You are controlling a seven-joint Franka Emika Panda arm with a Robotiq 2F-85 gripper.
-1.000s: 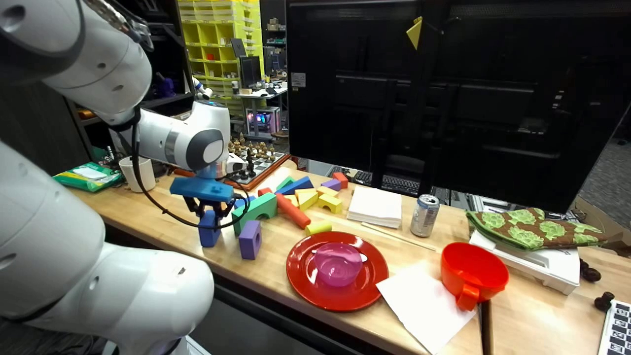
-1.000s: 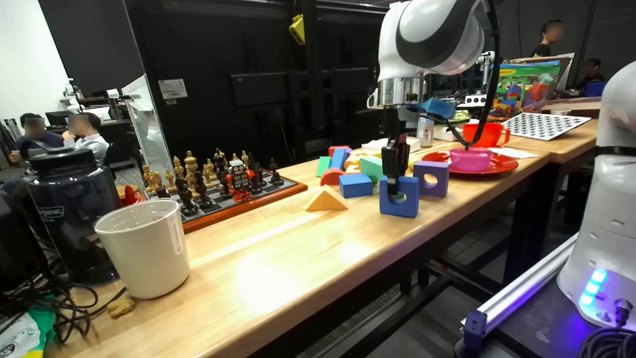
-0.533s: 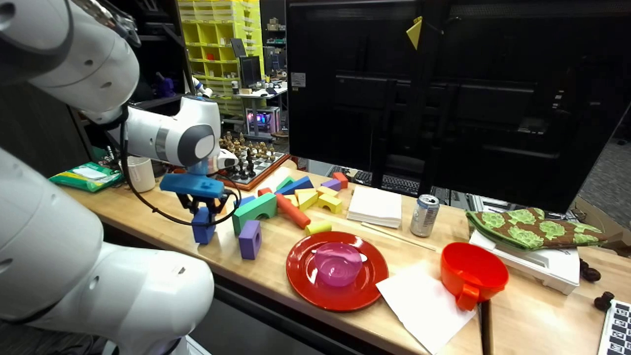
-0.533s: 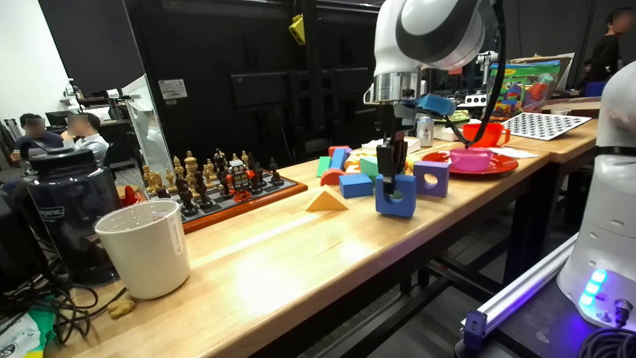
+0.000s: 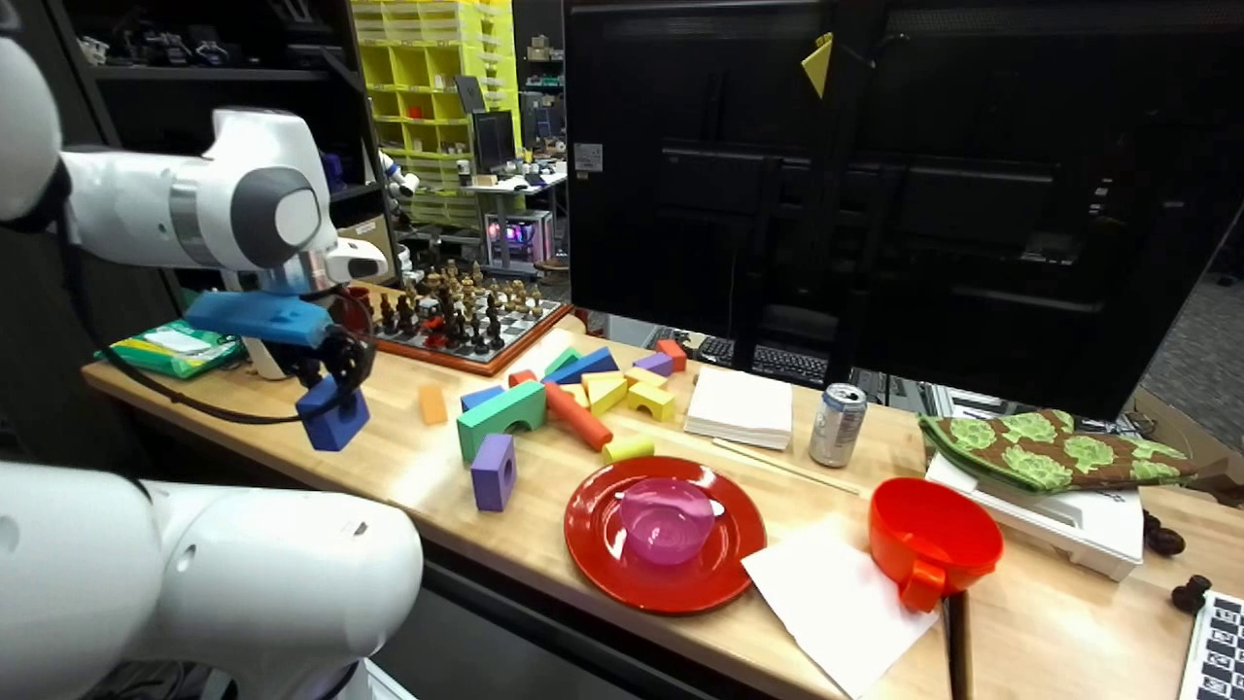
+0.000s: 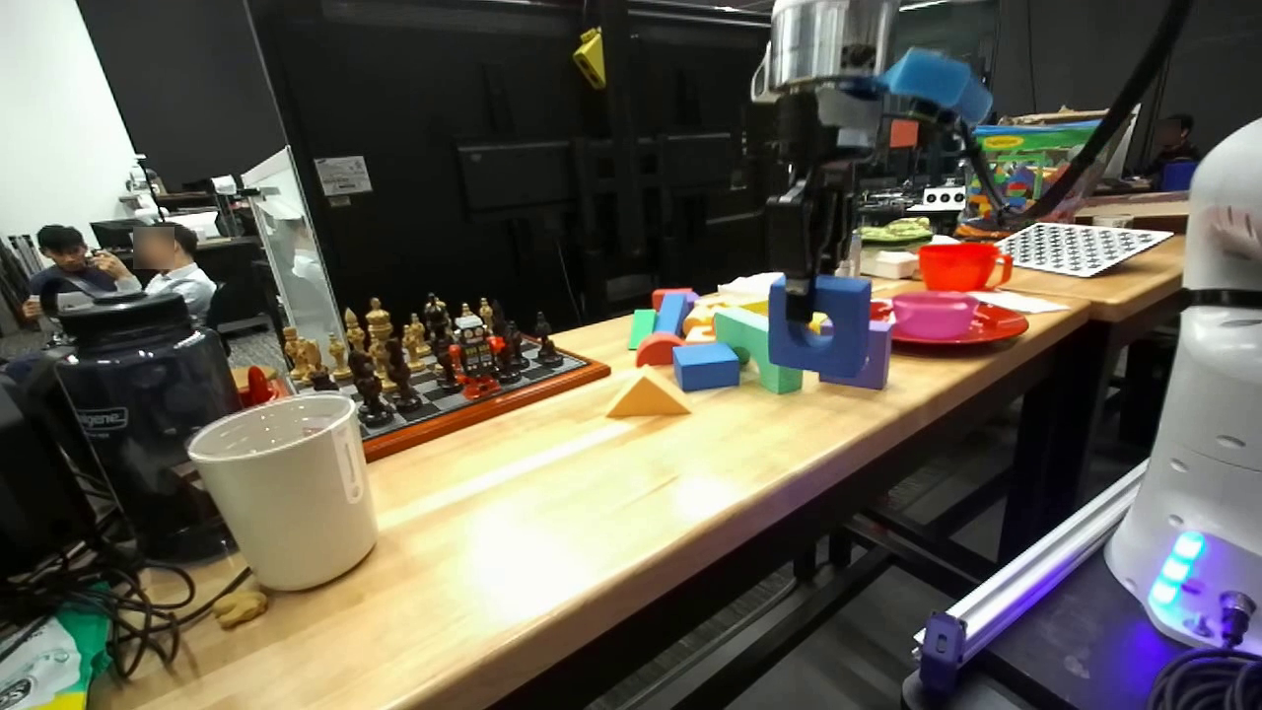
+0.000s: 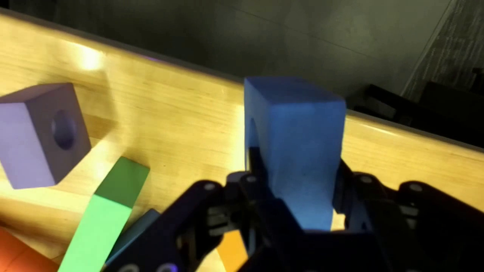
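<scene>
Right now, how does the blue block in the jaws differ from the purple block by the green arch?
The blue block is clamped in the jaws above the table; the purple block stands on it. The jaws partly cover the blue block's hole; the purple block's is uncovered. Both are box-shaped with a hole.

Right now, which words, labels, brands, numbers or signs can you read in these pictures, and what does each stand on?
"...gene", first letters unclear: on the dark bottle.
Too small to read: the white label on the black panel.
Too blurred to read: the print on the can.
Too blurred to read: the markings on the green packet and toy bag.
No lettering shows on the held blue block.
</scene>
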